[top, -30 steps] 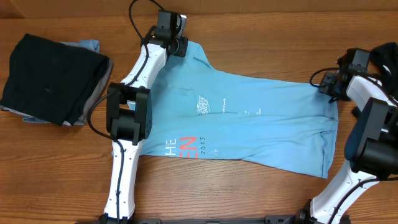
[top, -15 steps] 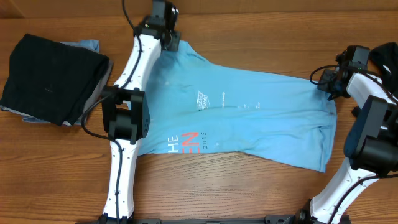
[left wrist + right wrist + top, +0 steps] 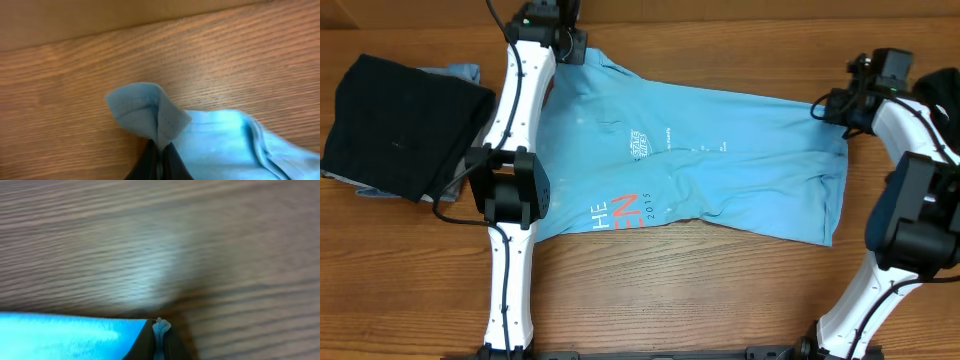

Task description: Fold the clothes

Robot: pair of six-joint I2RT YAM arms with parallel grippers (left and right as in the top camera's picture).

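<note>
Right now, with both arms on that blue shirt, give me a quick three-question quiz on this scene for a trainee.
1. True or false: the left gripper is shut on a corner of the light blue T-shirt.
2. Short answer: what does the right gripper pinch?
3. Where does the folded black garment lie?
A. Spread on top of the T-shirt
B. On the table, apart from the T-shirt, on the robot's left side
C. In the right gripper

Key: 1 true. 2 an edge of the light blue T-shirt. 3 B.
</note>
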